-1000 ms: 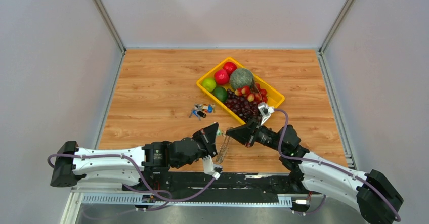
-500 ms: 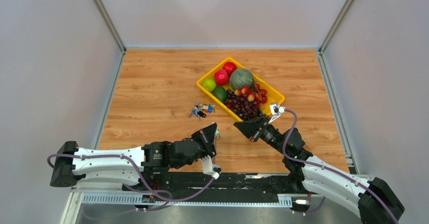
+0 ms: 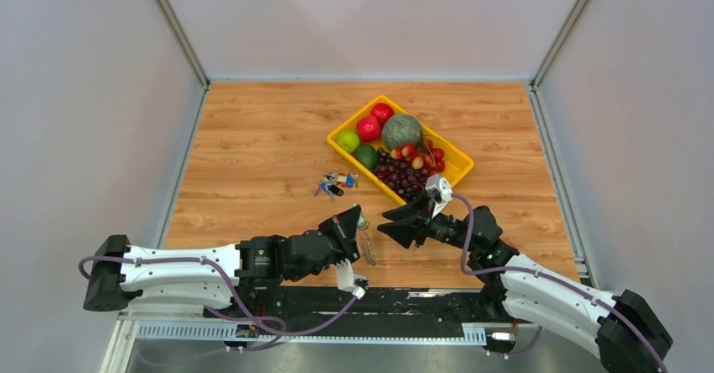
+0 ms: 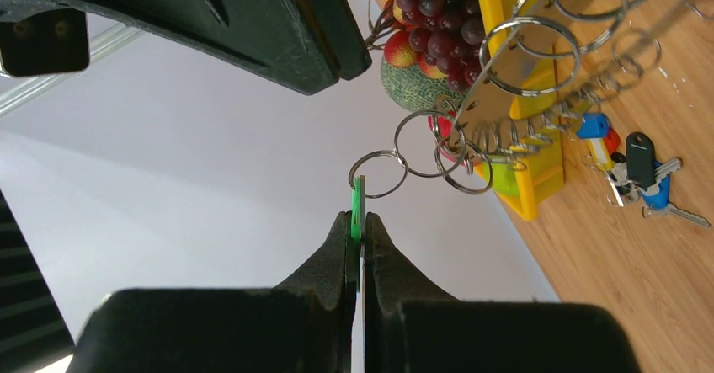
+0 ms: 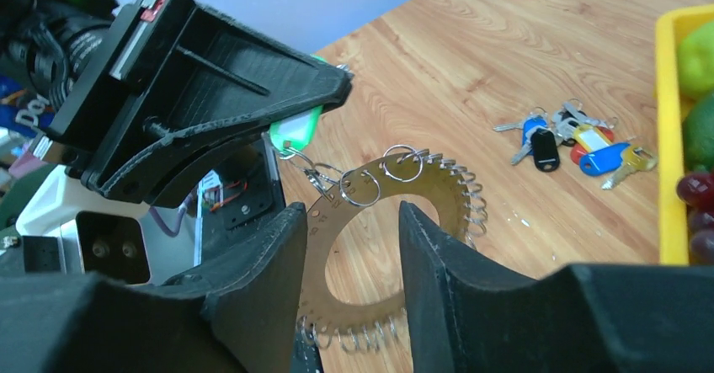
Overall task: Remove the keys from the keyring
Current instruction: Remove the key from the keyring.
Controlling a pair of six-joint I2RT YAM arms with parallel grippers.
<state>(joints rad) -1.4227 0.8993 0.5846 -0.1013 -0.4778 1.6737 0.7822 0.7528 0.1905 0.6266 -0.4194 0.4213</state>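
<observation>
Above the desk's near edge my left end effector pinches the green tag (keyring dangling); right end effector parted.

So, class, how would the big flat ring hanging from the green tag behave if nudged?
The keyring looks like rigid plate, so it probably won't bend. It hangs from the green tag in the left gripper by loose linked rings, so a nudge would likely swing and twist it. Its small edge rings may snag.

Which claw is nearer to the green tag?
Left. The left claw pinches the green tag; the right claw is open, apart from it, near the hanging keyring.
</observation>
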